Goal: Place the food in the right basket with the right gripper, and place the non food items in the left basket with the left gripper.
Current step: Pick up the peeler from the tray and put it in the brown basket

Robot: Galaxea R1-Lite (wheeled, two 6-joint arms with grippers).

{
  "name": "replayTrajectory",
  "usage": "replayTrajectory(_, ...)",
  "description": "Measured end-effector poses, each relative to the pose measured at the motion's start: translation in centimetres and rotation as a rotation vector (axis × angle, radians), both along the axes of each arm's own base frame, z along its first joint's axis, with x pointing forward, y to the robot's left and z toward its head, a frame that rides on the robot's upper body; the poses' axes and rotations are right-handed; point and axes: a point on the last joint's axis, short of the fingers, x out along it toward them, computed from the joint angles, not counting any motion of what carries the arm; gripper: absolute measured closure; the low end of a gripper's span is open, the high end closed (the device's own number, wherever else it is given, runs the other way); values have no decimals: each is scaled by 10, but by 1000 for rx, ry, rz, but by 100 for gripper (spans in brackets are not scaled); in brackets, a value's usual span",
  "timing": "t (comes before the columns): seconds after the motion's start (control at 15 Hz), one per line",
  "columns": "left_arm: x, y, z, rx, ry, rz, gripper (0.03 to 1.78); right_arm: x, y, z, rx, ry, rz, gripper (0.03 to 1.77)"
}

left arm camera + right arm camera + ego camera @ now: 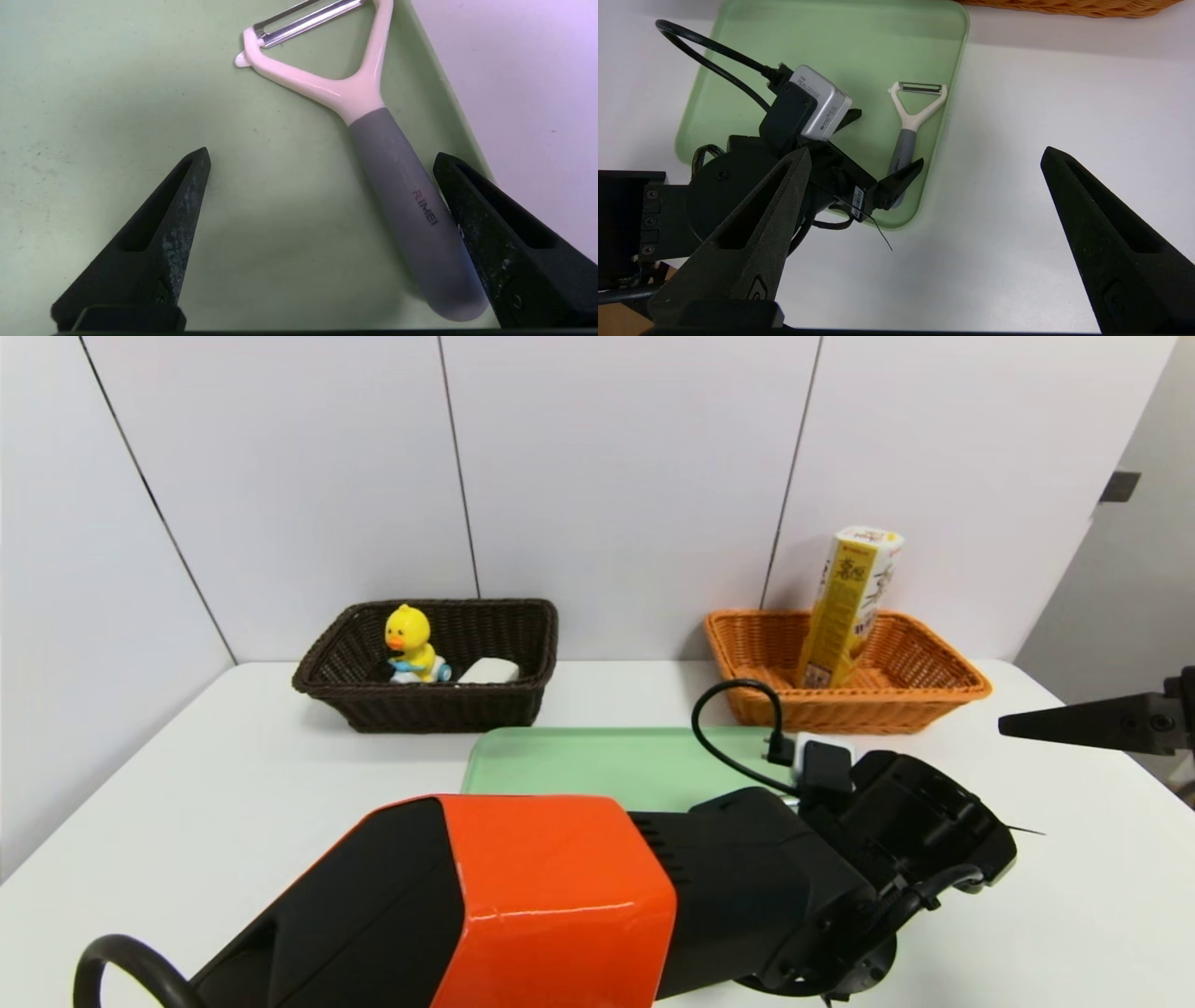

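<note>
two baskets stand at the back of the white counter [168, 775]: the dark brown left basket [448, 714] toward eleven o'clock, the orange right basket [868, 714] toward one. a yellow duck toy [409, 639] and a white item [490, 671] lie in the brown one; a tall yellow and white food box [848, 607] leans upright in the orange one. between and nearer lies a green tray [597, 761], and inside its right edge rests a peeler [397, 177] with a gray handle and a white head. the left end effector [322, 156] is right over it, released, its fingers spread, one beside the handle. the right end effector [927, 151] hangs at three o'clock of the tray, above the counter, also released and grasping nothing.
</note>
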Motion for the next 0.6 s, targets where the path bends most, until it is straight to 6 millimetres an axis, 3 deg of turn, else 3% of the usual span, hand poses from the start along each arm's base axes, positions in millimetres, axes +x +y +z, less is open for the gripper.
replayTrajectory(0.47,4,0,-5,14,-3,14,12,1,0,0,0,1,0,10)
replayTrajectory(0.6,5,1,-6,15,-3,16,42,2,0,2,1,-20,-1,10)
